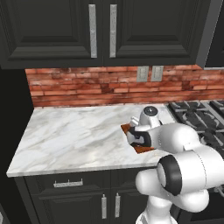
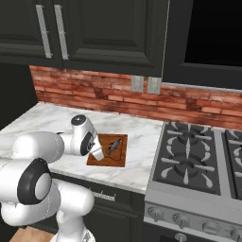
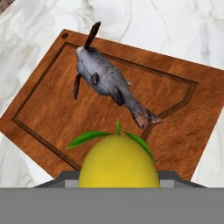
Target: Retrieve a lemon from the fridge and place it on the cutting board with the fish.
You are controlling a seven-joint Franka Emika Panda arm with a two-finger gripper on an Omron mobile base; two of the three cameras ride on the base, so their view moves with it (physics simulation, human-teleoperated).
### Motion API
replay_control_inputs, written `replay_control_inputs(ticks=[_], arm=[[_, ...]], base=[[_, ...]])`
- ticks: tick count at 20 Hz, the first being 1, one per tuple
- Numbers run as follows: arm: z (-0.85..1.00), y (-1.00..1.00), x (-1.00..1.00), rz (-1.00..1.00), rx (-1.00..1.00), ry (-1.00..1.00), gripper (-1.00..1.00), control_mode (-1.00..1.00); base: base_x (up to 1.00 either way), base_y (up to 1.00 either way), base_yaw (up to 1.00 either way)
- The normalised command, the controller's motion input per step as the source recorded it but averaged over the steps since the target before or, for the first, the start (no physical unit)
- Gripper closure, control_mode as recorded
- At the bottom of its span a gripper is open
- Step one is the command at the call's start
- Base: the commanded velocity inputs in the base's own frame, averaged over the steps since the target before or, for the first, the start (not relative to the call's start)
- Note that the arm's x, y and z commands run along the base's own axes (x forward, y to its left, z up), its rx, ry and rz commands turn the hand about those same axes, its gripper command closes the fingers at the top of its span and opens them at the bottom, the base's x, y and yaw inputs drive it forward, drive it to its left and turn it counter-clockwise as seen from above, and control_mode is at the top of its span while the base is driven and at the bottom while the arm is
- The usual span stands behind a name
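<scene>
The yellow lemon [image 3: 118,162], with green leaves at its stem, sits between the fingers of my gripper [image 2: 98,154], which is shut on it. It hangs just above the near edge of the reddish-brown cutting board [image 3: 175,113]. A grey fish [image 3: 107,83] lies on the board, just beyond the lemon. From the base, the cutting board [image 2: 118,158] lies on the marble counter beside the stove, with the fish [image 2: 113,146] on it. My gripper [image 1: 136,141] hovers over the cutting board [image 1: 142,149], and the hand covers only its left part in the right base view. The fridge is out of view.
A white marble counter [image 1: 74,135] stretches left of the board. A gas stove [image 2: 194,156] with black grates stands to the right. Black upper cabinets [image 1: 100,30] hang over a red brick backsplash [image 1: 87,87] with two outlets [image 2: 145,85].
</scene>
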Motion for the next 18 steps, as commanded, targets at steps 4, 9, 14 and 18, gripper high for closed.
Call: replay_control_inputs(ticks=[4, 9, 14, 18], arm=[[-0.09, 0.00, 0.15, -0.01, 0.05, 0.05, 1.00, -1.00], [-0.09, 0.00, 0.00, 0.00, 0.03, 0.00, 1.00, -1.00], [-0.13, 0.00, 0.00, 0.00, 0.03, 0.00, 1.00, -1.00], [-0.16, 0.00, 0.00, 0.00, 0.02, 0.00, -1.00, -1.00]], base=[[0.00, 0.00, 0.00], [0.00, 0.00, 0.00], [0.00, 0.00, 0.00], [0.00, 0.00, 0.00]])
